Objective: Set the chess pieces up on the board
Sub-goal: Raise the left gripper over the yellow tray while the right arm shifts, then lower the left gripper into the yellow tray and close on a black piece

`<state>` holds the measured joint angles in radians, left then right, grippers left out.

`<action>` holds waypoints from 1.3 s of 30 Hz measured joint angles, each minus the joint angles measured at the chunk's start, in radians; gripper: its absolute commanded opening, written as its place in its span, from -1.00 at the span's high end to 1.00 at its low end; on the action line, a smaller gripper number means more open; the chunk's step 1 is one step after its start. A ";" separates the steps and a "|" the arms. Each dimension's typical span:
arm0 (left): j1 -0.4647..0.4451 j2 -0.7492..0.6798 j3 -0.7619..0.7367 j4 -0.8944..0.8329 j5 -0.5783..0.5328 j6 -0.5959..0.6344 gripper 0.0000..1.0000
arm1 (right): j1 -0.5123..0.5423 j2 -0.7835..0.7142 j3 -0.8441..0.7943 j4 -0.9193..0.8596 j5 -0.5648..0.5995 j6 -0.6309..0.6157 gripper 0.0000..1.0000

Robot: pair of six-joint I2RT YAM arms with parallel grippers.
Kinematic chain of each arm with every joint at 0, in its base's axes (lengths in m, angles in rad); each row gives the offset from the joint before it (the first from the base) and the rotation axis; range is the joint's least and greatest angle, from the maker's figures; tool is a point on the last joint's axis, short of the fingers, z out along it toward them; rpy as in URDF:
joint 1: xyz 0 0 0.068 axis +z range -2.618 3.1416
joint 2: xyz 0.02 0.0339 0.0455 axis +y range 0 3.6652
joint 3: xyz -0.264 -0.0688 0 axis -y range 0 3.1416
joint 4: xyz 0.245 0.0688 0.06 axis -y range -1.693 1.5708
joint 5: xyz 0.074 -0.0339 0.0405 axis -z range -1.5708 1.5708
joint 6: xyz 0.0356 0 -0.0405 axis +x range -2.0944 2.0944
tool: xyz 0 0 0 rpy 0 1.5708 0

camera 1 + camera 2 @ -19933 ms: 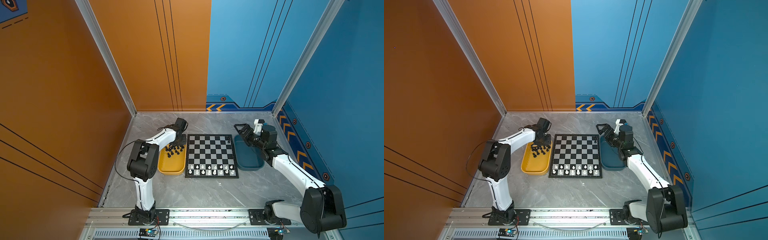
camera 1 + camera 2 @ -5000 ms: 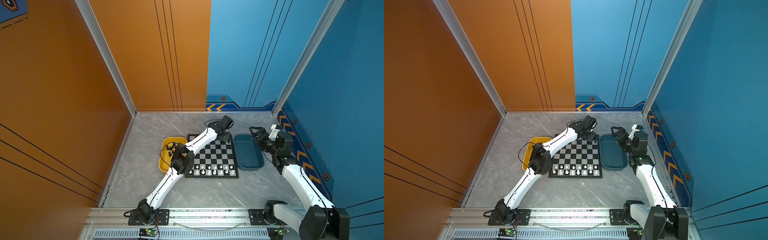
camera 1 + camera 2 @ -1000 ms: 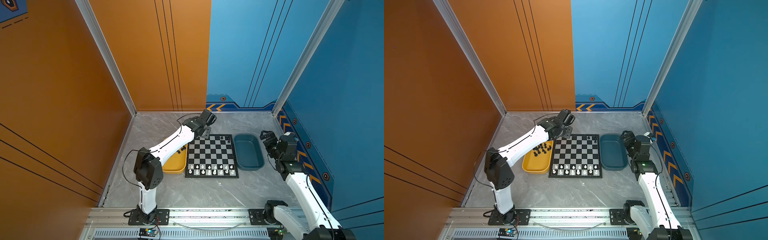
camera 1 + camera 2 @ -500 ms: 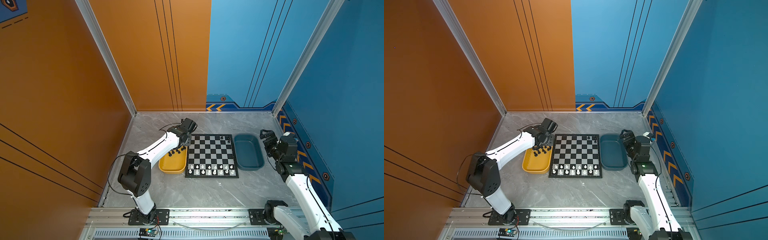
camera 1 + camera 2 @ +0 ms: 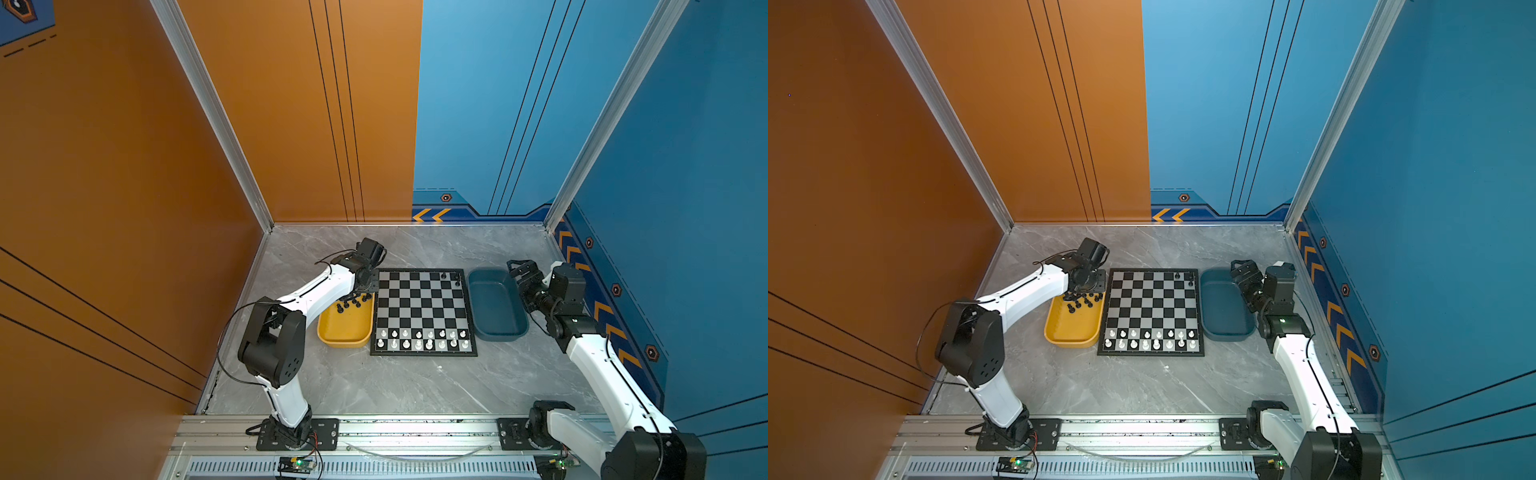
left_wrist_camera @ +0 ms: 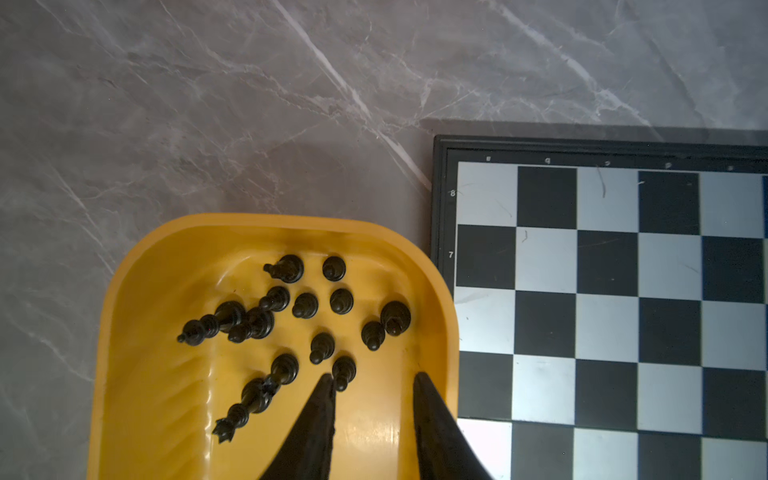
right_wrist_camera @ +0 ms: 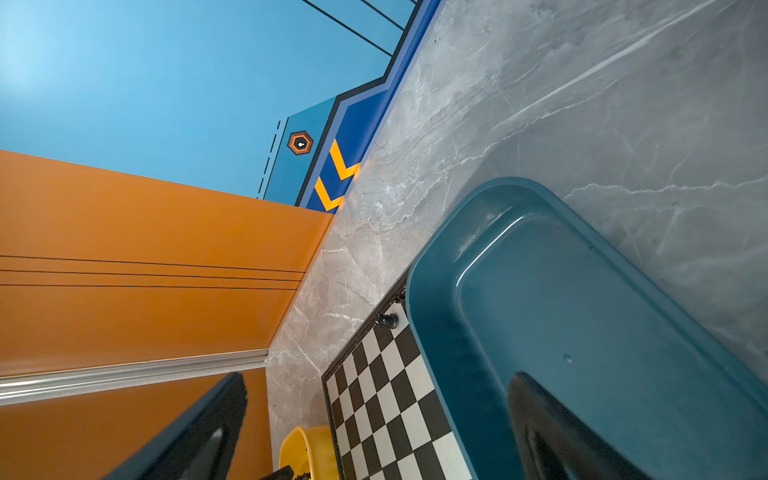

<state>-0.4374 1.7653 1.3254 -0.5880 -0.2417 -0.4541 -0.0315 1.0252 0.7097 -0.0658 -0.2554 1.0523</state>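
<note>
We're over the yellow tray (image 6: 270, 220). The left end effector (image 6: 374, 376) is open, nothing between its fingers, one fingertip (image 6: 326, 388) just beside a black pawn (image 6: 343, 371). The black chess pieces (image 6: 305, 305) cluster at the tray's far end, several toppled. The tray's wall runs right beside the chessboard (image 5: 424, 307) frame: tight there. Two black pieces (image 5: 444, 275) stand on its far row. White chessmen (image 5: 424, 338) fill the two near rows. The right end effector (image 7: 378, 376) hangs open near the dark blue tray (image 5: 496, 332). In front of the board, the desk (image 5: 415, 386) lies bare.

Left wrist view cuts off the board (image 6: 606, 291).
</note>
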 measured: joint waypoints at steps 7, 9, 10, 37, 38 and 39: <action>0.022 0.018 -0.017 0.017 0.041 -0.011 0.37 | 0.000 0.000 0.004 0.008 -0.007 0.000 -0.99; 0.025 0.019 -0.017 0.023 0.050 -0.011 0.37 | 0.000 0.000 0.004 0.008 -0.007 0.000 -0.99; 0.025 0.021 -0.017 0.026 0.053 -0.011 0.37 | 0.000 0.000 0.004 0.009 -0.007 -0.001 -0.99; 0.058 0.019 -0.101 0.073 0.139 -0.019 0.48 | 0.001 0.050 0.021 0.015 -0.037 -0.001 -0.99; 0.058 0.019 -0.101 0.075 0.142 -0.019 0.49 | 0.001 0.050 0.021 0.014 -0.037 -0.001 -1.00; 0.058 0.019 -0.101 0.076 0.143 -0.019 0.49 | 0.001 0.050 0.021 0.014 -0.037 -0.001 -0.99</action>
<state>-0.3794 1.7844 1.2243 -0.5117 -0.0990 -0.4732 -0.0307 1.0756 0.7303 -0.0513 -0.2928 1.0515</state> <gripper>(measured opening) 0.258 0.998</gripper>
